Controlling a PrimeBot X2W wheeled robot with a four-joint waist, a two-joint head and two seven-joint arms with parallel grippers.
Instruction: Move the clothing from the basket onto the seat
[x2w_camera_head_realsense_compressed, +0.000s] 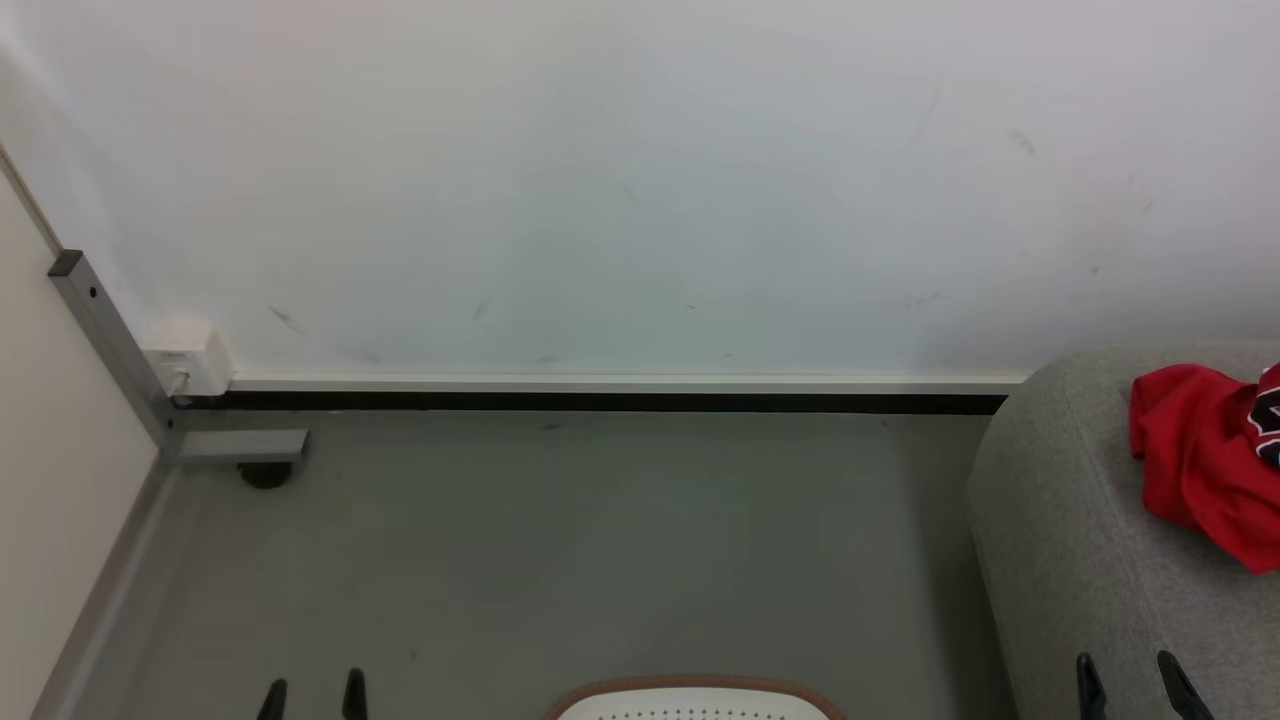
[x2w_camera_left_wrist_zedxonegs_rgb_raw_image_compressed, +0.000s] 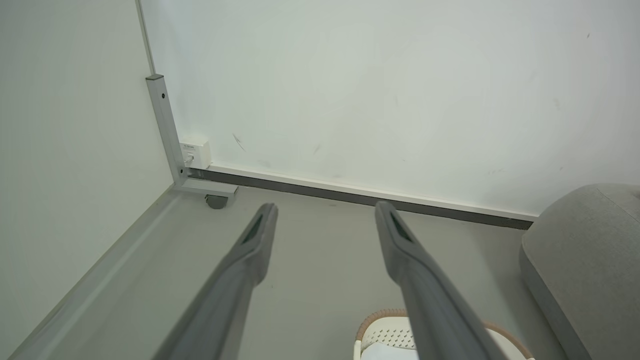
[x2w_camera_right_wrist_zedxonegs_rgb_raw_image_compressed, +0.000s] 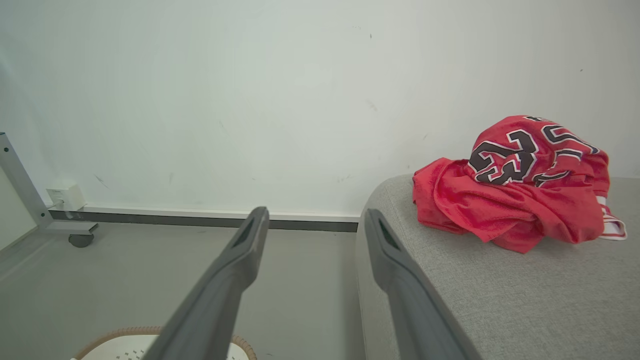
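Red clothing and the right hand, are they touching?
Apart. The right wrist view shows the right hand open and empty, with a stretch of bare sofa between it and the clothing.

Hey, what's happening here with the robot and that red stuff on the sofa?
Nothing is being handled right now. Red clothing lies heaped on the sofa, near its end. Both the left end effector and right end effector are open and empty. The basket sits on the floor by the sofa; what's left inside cannot be seen.
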